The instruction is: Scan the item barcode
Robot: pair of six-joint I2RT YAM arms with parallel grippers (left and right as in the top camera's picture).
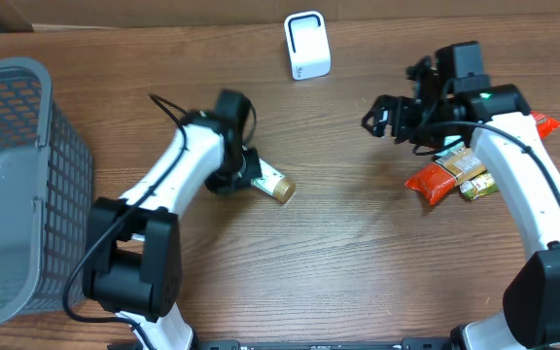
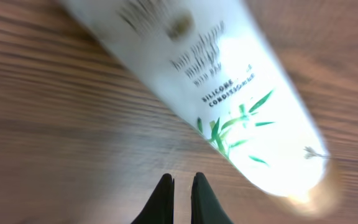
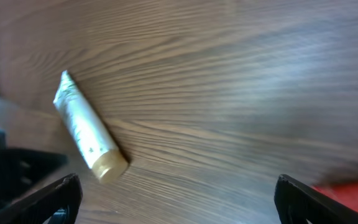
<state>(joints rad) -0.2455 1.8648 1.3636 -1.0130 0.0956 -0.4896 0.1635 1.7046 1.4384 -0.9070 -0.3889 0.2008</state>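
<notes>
Basket: grey mesh, at the far left of the table, cut off by the picture's left edge; only a plain grey floor showing inside.

Left gripper: fingers pressed together, gripping nothing; in the left wrist view the dark tips meet just short of the tube.

Tube: white with a gold cap, lying flat on the wood left of centre, partly under the left gripper.

Tube, hidden parts: crimped tail covered by the gripper from overhead; touching the fingers or not, cannot tell. Blurred up close, with green leaf sprigs and a few lines of lettering, only partly readable.

Tube, long axis: from upper left to lower right in the overhead view, cap end toward the lower right and the table's middle. Same slant from the right wrist, flat tail up-left, cap down-right.

White scanner: small box, upright near the far edge, just right of centre, well apart from the tube.

Right gripper: jaws spread wide, holding nothing, above bare wood right of the scanner; both tips at the lower corners of its own view.

Snack packets: red-orange and green, at the right, partly hidden beneath the right arm; count and print hard to make out.
</notes>
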